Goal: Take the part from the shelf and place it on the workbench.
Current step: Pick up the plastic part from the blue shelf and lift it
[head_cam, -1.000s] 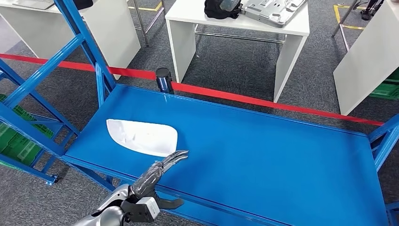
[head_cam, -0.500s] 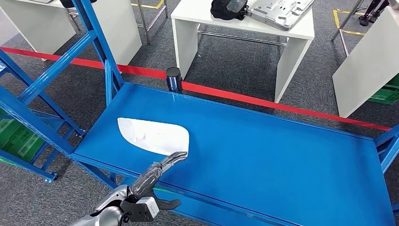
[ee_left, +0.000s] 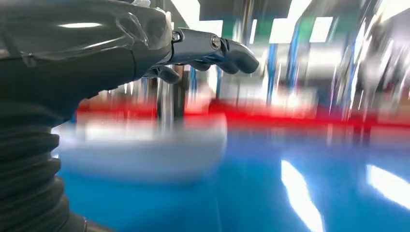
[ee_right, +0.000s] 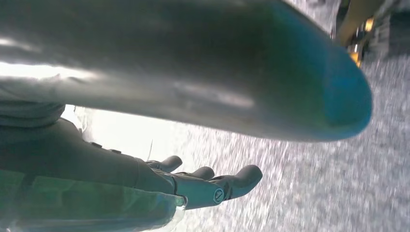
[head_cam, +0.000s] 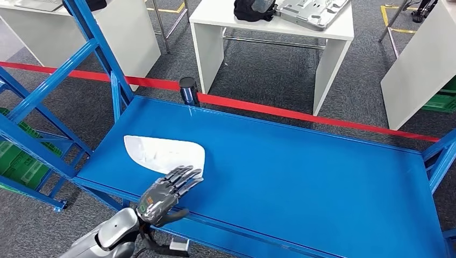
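The white curved part [head_cam: 161, 153] lies flat on the blue shelf deck [head_cam: 301, 177], toward its left end. My left hand [head_cam: 164, 193] hovers at the deck's front edge with its back up and fingers spread, holding nothing. Its fingertips reach the part's near right edge; I cannot tell whether they touch it. In the blurred left wrist view, the part [ee_left: 145, 150] is a pale shape beyond the left hand [ee_left: 145, 43]. The right hand [ee_right: 145, 188] hangs over grey floor with fingers stretched out and nothing in it.
A white workbench [head_cam: 269, 24] stands beyond the shelf, carrying a grey metal plate [head_cam: 312, 12] and a black object [head_cam: 250, 9]. A red barrier line [head_cam: 322, 118] runs between them, past a dark post [head_cam: 187, 90]. Blue shelf uprights [head_cam: 91, 48] rise at the left; green crates [head_cam: 16, 161] sit below.
The left hand has turned from edge-on to back-up with fingers spread, and sits slightly lower left at the part's near edge. The camera swayed; the part stays put.
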Tool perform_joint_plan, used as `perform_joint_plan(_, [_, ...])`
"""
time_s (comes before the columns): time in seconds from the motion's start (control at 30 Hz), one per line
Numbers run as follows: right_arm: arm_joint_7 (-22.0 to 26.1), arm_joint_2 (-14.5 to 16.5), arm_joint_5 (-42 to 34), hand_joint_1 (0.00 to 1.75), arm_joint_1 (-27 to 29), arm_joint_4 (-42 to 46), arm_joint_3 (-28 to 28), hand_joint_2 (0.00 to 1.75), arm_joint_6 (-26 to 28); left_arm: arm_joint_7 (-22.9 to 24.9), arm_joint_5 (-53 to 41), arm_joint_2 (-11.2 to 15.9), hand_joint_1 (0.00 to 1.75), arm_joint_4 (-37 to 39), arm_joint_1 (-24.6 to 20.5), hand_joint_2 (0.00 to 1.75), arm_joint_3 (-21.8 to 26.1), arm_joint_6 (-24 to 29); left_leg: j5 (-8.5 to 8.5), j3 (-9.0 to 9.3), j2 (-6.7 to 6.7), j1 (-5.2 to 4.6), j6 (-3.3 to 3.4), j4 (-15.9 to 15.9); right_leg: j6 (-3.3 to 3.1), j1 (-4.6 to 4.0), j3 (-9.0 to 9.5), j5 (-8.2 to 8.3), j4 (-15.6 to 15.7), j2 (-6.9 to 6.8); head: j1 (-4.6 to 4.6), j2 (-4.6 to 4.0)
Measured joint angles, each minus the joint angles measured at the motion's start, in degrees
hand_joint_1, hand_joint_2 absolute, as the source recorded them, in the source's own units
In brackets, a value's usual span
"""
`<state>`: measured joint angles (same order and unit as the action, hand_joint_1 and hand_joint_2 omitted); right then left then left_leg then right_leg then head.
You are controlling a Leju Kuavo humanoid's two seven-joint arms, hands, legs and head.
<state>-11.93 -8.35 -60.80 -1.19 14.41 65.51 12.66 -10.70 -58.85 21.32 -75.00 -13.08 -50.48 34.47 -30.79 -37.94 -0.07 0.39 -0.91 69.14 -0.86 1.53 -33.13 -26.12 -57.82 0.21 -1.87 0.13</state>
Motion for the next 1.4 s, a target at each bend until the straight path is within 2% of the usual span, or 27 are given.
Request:
perform_joint_plan(0.07, [-0.01,0.22,-1.20,0.00,0.29,0.27,-0.01,0.00,-0.35,-0.54,-6.43,-0.90,0.00,-0.42,0.63,1.75,2.37,4.38,3.20,4.06,0.01,-0.23,0.76,-8.12,0.11,-0.17,0.10,-0.02,0.02,0.00,0.04,0.00])
perform_joint_plan(0.1, [0.12,0.20,-1.68,0.00,0.42,0.42,-0.01,0.00,-0.48,-0.31,-8.74,-1.33,0.00,-0.64,0.79,1.75,3.37,5.12,3.87,5.28,0.04,-0.43,1.12,-10.63,0.26,-0.24,0.04,0.00,0.02,-0.03,0.05,0.00])
perform_joint_plan(0.17, [0.44,0.05,-2.37,0.00,0.68,0.63,-0.02,0.00,-0.45,1.02,-12.47,-1.92,0.00,-1.09,1.19,1.75,4.86,5.41,3.83,5.72,0.10,-0.81,1.61,-11.87,0.81,-0.30,-0.07,0.09,0.14,-0.08,0.05,0.00])
perform_joint_plan(0.27, [0.63,-0.03,-2.98,0.00,1.04,0.78,-0.02,0.00,0.57,2.70,-16.68,-2.53,0.00,-2.42,2.10,1.75,6.88,5.54,4.70,6.54,0.20,-0.59,2.64,-13.11,1.42,-0.26,-0.62,-0.59,-0.93,-0.15,0.13,0.00])
perform_joint_plan(0.3, [0.64,0.06,-3.10,0.00,1.04,0.78,-0.02,0.00,1.02,2.84,-17.54,-2.76,0.00,-2.97,2.46,1.75,7.67,5.57,5.02,6.80,0.27,-0.47,2.92,-13.53,1.30,-0.29,-1.68,-1.77,-3.17,-0.16,0.18,0.00])
perform_joint_plan(0.37, [0.75,0.36,-3.27,0.00,0.97,0.77,-0.01,0.00,1.70,2.55,-18.70,-3.19,0.00,-4.02,3.47,1.75,9.48,5.58,5.17,6.67,0.36,-0.58,3.14,-13.66,0.87,-0.27,-5.08,-5.10,-10.55,-0.16,0.19,0.00])
perform_joint_plan(0.4, [0.92,0.58,-3.36,0.00,0.96,0.75,-0.01,0.00,2.00,2.07,-19.23,-3.41,0.00,-4.68,4.16,1.75,10.55,5.58,5.16,6.60,0.36,-0.67,3.15,-13.63,0.86,-0.26,-6.69,-6.37,-14.07,-0.16,0.19,0.00])
perform_joint_plan(0.43, [1.13,0.80,-3.44,0.00,0.95,0.72,0.00,0.00,2.25,1.42,-19.75,-3.63,0.00,-5.39,4.91,1.75,11.62,5.58,5.15,6.56,0.34,-0.75,3.16,-13.58,1.07,-0.25,-7.42,-6.81,-15.78,-0.17,0.16,0.00])
perform_joint_plan(0.47, [1.37,1.02,-3.51,0.00,0.94,0.66,0.00,0.00,2.47,0.71,-20.29,-3.87,0.00,-6.16,5.61,1.75,12.79,5.58,5.12,6.55,0.29,-0.79,3.14,-13.49,1.45,-0.23,-7.05,-6.37,-15.26,-0.17,0.17,0.00])
perform_joint_plan(0.5, [1.59,1.21,-3.57,0.00,0.90,0.59,0.00,0.00,2.64,0.10,-20.79,-4.10,0.00,-6.91,6.21,1.75,13.85,5.58,5.06,6.55,0.21,-0.81,3.06,-13.35,1.92,-0.19,-5.51,-5.13,-12.37,-0.18,0.17,0.00])
perform_joint_plan(0.53, [1.75,1.34,-3.63,0.00,0.82,0.51,0.00,0.00,2.79,-0.35,-21.20,-4.31,0.00,-7.55,6.69,1.75,14.83,5.58,4.93,6.53,0.12,-0.81,2.91,-13.10,2.32,-0.13,-3.25,-3.58,-8.04,-0.22,0.17,0.00])
perform_joint_plan(0.57, [1.91,1.52,-3.71,0.00,0.71,0.45,0.00,0.00,2.93,-0.62,-21.53,-4.47,0.00,-8.09,7.07,1.75,15.78,5.57,4.74,6.45,0.04,-0.93,2.66,-12.79,2.37,-0.15,-1.33,-2.37,-4.30,-0.25,0.18,0.00])
perform_joint_plan(0.6, [2.03,1.69,-3.83,0.00,0.58,0.36,0.00,0.00,3.12,-0.71,-21.81,-4.57,0.00,-8.54,7.40,1.75,16.57,5.56,4.52,6.32,-0.02,-1.05,2.39,-12.46,2.13,-0.19,0.07,-1.57,-1.65,-0.26,0.14,0.00])
perform_joint_plan(0.63, [2.13,1.91,-3.96,0.00,0.48,0.28,0.00,0.00,3.29,-0.58,-22.00,-4.63,0.00,-8.85,7.69,1.75,17.29,5.56,4.36,6.19,-0.04,-1.16,2.13,-12.18,1.71,-0.27,0.71,-1.25,-0.36,-0.25,0.11,0.00])
perform_joint_plan(0.7, [2.24,2.36,-4.27,0.00,0.35,0.08,0.00,0.00,3.58,0.14,-21.97,-4.69,0.00,-9.18,8.14,1.75,18.31,5.55,4.26,6.00,-0.03,-1.15,1.73,-11.94,0.84,-0.34,0.72,-1.13,-0.27,-0.17,0.07,0.00])
perform_joint_plan(0.77, [2.24,2.89,-4.55,0.00,0.32,-0.11,0.00,0.00,3.77,1.06,-21.32,-4.70,0.00,-9.22,8.30,1.75,18.91,5.56,3.48,5.42,-0.01,-0.94,1.21,-10.92,0.35,-0.11,0.72,-0.94,-0.17,-0.13,0.00,0.00])
perform_joint_plan(0.83, [2.31,3.27,-4.80,0.00,0.32,-0.27,0.00,0.00,4.01,2.08,-20.18,-4.58,0.00,-9.02,8.20,1.75,19.27,5.56,0.65,3.12,0.00,-0.59,0.45,-6.05,-0.01,0.03,0.71,-0.84,-0.12,-0.12,-0.16,0.00])
perform_joint_plan(0.9, [2.56,3.44,-5.04,0.00,0.33,-0.43,0.00,0.00,4.19,3.28,-18.88,-4.41,0.00,-8.30,8.05,1.75,19.35,5.54,-2.72,-0.56,0.02,-0.22,-0.14,1.76,-0.14,-0.08,0.62,-0.84,-0.13,-0.12,-0.24,0.00])
perform_joint_plan(0.93, [2.75,3.51,-5.13,0.00,0.33,-0.51,-0.01,0.00,4.25,3.83,-18.30,-4.31,0.00,-7.79,8.00,1.75,19.31,5.53,-3.35,-1.86,0.03,-0.12,-0.24,4.34,-0.14,-0.16,0.60,-0.84,-0.13,-0.11,-0.24,0.00])
perform_joint_plan(0.97, [2.97,3.58,-5.20,0.00,0.33,-0.58,-0.01,0.00,4.29,4.34,-17.73,-4.17,0.00,-7.29,7.92,1.75,19.27,5.52,-2.92,-2.22,0.03,-0.06,-0.21,4.88,-0.14,-0.23,0.61,-0.84,-0.14,-0.08,-0.25,0.00])
perform_joint_plan(1.0, [3.21,3.64,-5.27,0.00,0.32,-0.64,-0.02,0.00,4.32,4.80,-17.14,-4.01,0.00,-6.83,7.77,1.75,19.20,5.50,-1.41,-1.34,0.02,-0.06,-0.04,2.89,-0.14,-0.33,0.67,-0.84,-0.14,-0.03,-0.25,0.00])
perform_joint_plan(1.07, [3.60,3.83,-5.38,0.00,0.22,-0.67,-0.02,0.00,4.34,5.54,-16.01,-3.53,0.00,-6.14,7.21,1.75,19.05,5.49,2.48,2.76,-0.02,-0.27,0.81,-5.48,-0.12,-0.47,0.83,-0.84,-0.11,0.09,-0.22,0.00])
perform_joint_plan(1.13, [3.72,4.07,-5.42,0.00,0.07,-0.71,-0.02,0.00,4.36,5.84,-15.47,-3.06,0.00,-5.67,6.68,1.75,18.91,5.49,4.11,5.50,0.05,-0.71,1.68,-11.13,0.04,-0.59,0.76,-0.77,-0.05,0.13,-0.21,0.00])
perform_joint_plan(1.23, [3.72,4.35,-5.44,0.00,0.03,-0.78,-0.02,0.00,4.39,5.92,-15.30,-2.55,0.00,-5.18,6.36,1.75,18.83,5.49,4.37,5.93,0.14,-0.94,2.34,-12.44,0.63,-0.59,0.57,-0.55,0.24,0.03,-0.23,0.00])
perform_joint_plan(1.3, [3.72,4.43,-5.45,0.00,0.01,-0.82,-0.02,0.00,4.39,5.93,-15.25,-2.43,0.00,-4.96,6.17,1.75,18.75,5.50,5.18,6.64,0.28,-0.64,2.94,-13.75,0.77,-0.75,-0.31,-1.60,-1.59,-0.02,-0.13,0.00])
perform_joint_plan(1.33, [3.72,4.43,-5.45,0.00,0.01,-0.86,-0.02,0.00,4.39,5.93,-15.25,-2.43,0.00,-4.85,6.09,1.75,18.70,5.50,5.53,6.94,0.36,-0.50,3.15,-14.27,0.64,-0.76,-1.61,-2.92,-4.33,-0.03,-0.07,0.00])
perform_joint_plan(1.4, [3.72,4.41,-5.45,0.00,0.05,-0.93,-0.02,0.00,4.39,5.93,-15.25,-2.45,0.00,-4.53,6.01,1.75,18.59,5.49,5.70,6.87,0.43,-0.64,3.35,-14.40,0.46,-0.67,-5.28,-6.04,-12.09,-0.03,-0.03,0.00])
